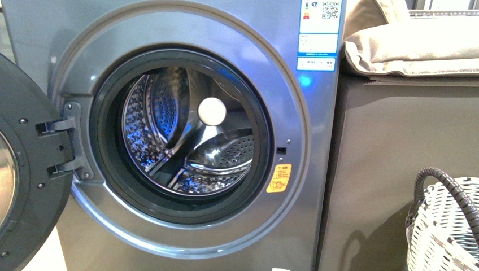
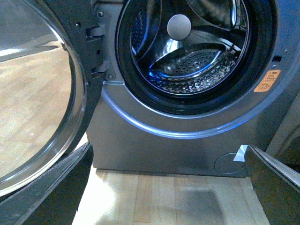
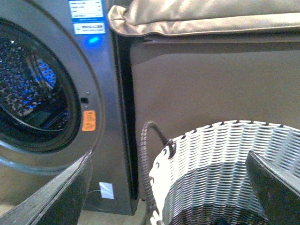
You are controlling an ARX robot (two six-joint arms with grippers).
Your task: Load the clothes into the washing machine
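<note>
The silver-grey washing machine (image 1: pixel 186 34) fills the front view, its porthole open onto the empty perforated steel drum (image 1: pixel 186 135). Its dark round door (image 1: pixel 25 169) is swung open to the left. No navy garment shows for certain; only a dark patch (image 3: pixel 224 221) lies deep in the woven basket, too small to tell. My left gripper (image 2: pixel 168 145) is open and empty, low before the machine's lower front panel (image 2: pixel 164 150). My right gripper (image 3: pixel 168 153) is open and empty, above the basket's near rim. Neither gripper shows in the front view.
A white-and-grey woven basket (image 1: pixel 452 226) with a dark handle stands at the right, also in the right wrist view (image 3: pixel 220 159). A grey-brown cabinet (image 1: pixel 395 169) stands beside the machine, with a beige cushion (image 1: pixel 412 48) on top. Light wooden floor (image 2: pixel 154 197) lies below the machine.
</note>
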